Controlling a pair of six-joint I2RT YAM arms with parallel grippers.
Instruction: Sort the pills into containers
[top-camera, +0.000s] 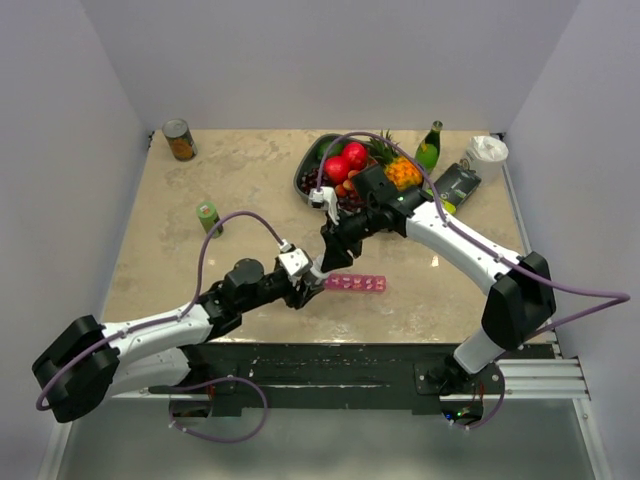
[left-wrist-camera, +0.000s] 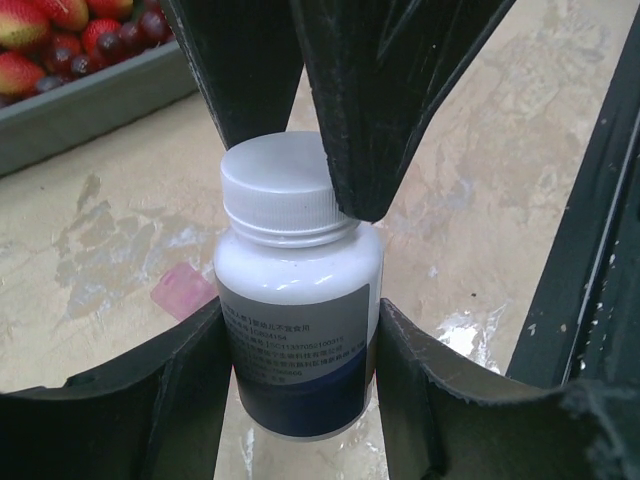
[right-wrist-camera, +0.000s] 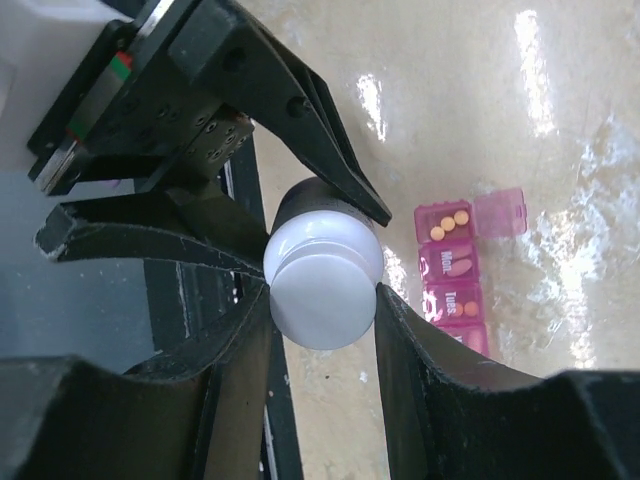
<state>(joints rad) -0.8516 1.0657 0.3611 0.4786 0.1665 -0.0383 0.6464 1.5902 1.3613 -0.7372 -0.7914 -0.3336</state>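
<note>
While your left tool (left-wrist-camera: 300, 345) clamps the small white plastic bottle (left-wrist-camera: 296, 275) and your right tool (right-wrist-camera: 322, 305) its white screw cap (right-wrist-camera: 322, 270), twist squarely, at nine o'clock of the pink translucent compartment strip (top-camera: 355, 283).

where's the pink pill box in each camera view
top view: pink pill box at centre, just right of where the arms meet
left wrist: likely the blurred pink patch left of the white bottle
right wrist: pill box right of the bottle, end lid open
shared landmark: the white bottle, held in both sets of jaws
</note>
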